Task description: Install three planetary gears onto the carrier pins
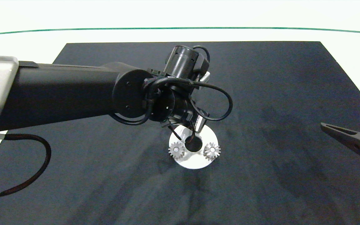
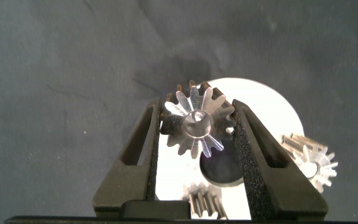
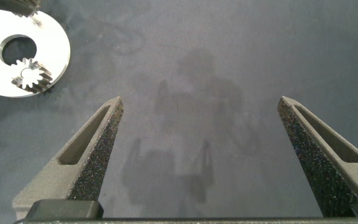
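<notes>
Nearest to us is the left arm (image 1: 61,90), which comes in from the left and reaches over the middle of the dark mat (image 1: 261,175) that covers the desk (image 1: 27,40). Its left pincer (image 2: 197,134) hangs straight over the white carrier disc (image 1: 195,164), and in the left wrist view we see its two padded fingers (image 2: 253,152) pressed against the teeth of a planetary gear (image 2: 196,119), gripping it from both sides. That gear sits over the disc, at the rim of the large centre hole (image 1: 194,145); we cannot tell whether it is already down on a pin or only held above it.

The two other planetary gears are seated on the disc, one on the left side (image 1: 176,150) and one on the right side (image 1: 212,151), each with a pale pin end showing in its centre hole. They lie on opposite sides of the centre hole and apart from each other.

The right pincer (image 1: 358,122) is at the right edge of the mat, well apart from the disc. In the right wrist view we see its fingers (image 3: 92,149) spread wide with nothing between them, only bare mat below.
</notes>
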Controlling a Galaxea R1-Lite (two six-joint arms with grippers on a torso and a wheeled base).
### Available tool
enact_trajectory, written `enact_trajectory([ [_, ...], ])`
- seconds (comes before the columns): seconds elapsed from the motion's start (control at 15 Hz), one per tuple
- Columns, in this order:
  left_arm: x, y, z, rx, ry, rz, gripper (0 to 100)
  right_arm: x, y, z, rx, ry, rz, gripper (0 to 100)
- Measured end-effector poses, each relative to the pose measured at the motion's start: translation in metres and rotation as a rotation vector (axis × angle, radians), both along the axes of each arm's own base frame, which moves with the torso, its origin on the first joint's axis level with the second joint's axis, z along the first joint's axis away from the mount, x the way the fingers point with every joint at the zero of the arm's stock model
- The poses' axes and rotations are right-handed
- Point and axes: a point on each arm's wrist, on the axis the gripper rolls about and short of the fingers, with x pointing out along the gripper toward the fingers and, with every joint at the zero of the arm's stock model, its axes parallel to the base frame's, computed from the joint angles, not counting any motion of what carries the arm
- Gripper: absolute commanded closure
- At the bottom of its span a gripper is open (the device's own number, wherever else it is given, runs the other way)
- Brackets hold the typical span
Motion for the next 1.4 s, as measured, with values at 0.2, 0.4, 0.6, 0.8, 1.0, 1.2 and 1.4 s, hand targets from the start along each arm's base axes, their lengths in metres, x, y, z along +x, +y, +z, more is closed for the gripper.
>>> enact_trajectory([
  [0.2, -0.0012, 0.0014, -0.0020, 0.012, 0.016, 0.002, 81, 0.0003, 0.0001, -0.0001, 0.000, 0.001, 0.000, 0],
  [0.4, -0.0020, 0.0001, -0.0031, 0.015, 0.018, -0.002, 81, 0.0003, 0.0001, -0.0001, 0.000, 0.001, 0.000, 0],
  [0.6, -0.0018, -0.0012, -0.0040, 0.016, 0.018, -0.004, 81, 0.0003, 0.0001, -0.0001, 0.001, 0.001, 0.000, 0],
  [0.8, -0.0004, -0.0026, -0.0033, 0.013, 0.012, -0.006, 81, 0.0003, 0.0001, -0.0001, 0.001, 0.001, 0.000, 0],
  [1.0, 0.0010, -0.0035, -0.0034, 0.016, 0.008, -0.006, 81, 0.0003, 0.0001, -0.0001, 0.001, 0.001, -0.001, 0],
  [1.2, 0.0024, -0.0035, -0.0042, 0.018, 0.008, -0.004, 81, 0.0000, 0.0000, 0.0000, 0.002, 0.000, 0.000, 0],
  [1.4, 0.0025, -0.0038, -0.0044, 0.019, 0.008, -0.003, 81, -0.0001, 0.0000, 0.0001, 0.002, 0.000, 0.000, 0],
])
